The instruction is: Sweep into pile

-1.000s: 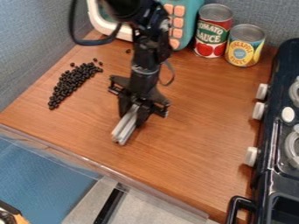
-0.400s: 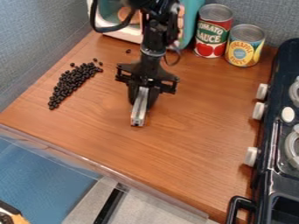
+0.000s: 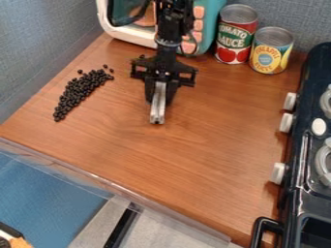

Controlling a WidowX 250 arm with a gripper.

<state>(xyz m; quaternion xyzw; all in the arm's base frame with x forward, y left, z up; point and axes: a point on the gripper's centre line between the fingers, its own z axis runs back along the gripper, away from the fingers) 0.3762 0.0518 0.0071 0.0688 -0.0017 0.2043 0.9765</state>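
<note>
My gripper hangs over the middle of the wooden surface, pointing down toward the front. Its two long grey fingers lie side by side, shut, with nothing seen between them. To its left, apart from it, small black beans form a slanting, elongated heap. A few stray beans lie near the heap's upper end. One more bean sits farther back, close behind the gripper's left side.
Behind the arm stands a teal and white toy oven. A tomato can and a pineapple can stand at the back right. A black toy stove borders the right side, and a clear edge strip runs along the front.
The arm has drawn back toward the top of the view, with its fingertips shifting slightly right and swinging more upright. The beans have not moved.
</note>
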